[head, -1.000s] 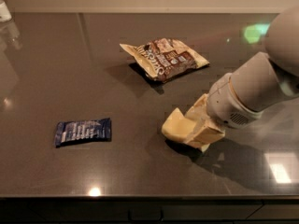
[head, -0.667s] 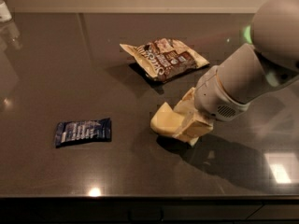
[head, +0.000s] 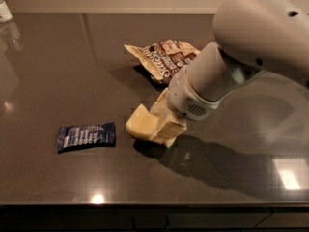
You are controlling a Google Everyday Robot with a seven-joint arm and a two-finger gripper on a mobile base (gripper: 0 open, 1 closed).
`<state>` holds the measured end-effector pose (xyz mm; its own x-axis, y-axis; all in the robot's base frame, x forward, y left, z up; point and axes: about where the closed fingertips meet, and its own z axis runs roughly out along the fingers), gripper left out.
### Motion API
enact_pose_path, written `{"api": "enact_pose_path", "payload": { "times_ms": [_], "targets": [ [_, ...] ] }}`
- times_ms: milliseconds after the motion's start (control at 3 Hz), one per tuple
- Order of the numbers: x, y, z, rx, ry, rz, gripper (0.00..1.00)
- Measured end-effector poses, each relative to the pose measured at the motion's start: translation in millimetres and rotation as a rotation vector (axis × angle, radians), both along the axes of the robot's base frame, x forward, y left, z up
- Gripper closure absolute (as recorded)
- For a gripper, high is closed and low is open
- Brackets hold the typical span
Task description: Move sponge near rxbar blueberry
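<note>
The pale yellow sponge (head: 138, 123) is at the middle of the dark table, held at its right side by my gripper (head: 159, 129). The cream fingers (head: 169, 127) are closed on it, and the sponge's left end sticks out toward the left. The rxbar blueberry (head: 87, 136), a flat dark blue wrapper with white print, lies on the table a short way left of the sponge, with a small gap between them. My grey arm (head: 227, 71) reaches in from the upper right.
A tan-and-brown crinkled snack bag (head: 161, 57) lies behind the gripper, partly hidden by the arm. A white object (head: 4, 9) stands at the far left corner. The table's front edge (head: 154, 203) runs along the bottom.
My gripper has moved left with the sponge in it, bringing the sponge much closer to the blue wrapper. The wrapper and the snack bag have not moved.
</note>
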<state>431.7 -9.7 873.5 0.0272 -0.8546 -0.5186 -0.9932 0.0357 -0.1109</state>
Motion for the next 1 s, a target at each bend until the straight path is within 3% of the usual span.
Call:
{"api": "enact_pose_path", "payload": {
  "times_ms": [333,667,1000],
  "targets": [
    [-0.7,29.6,-3.1,0.016,0.009,0.035,1.00],
    [-1.8,58.4,-5.7,0.035,0.015,0.064,0.74],
    [0.9,70.5,-7.6,0.044,0.021,0.072,0.43]
  ]
}}
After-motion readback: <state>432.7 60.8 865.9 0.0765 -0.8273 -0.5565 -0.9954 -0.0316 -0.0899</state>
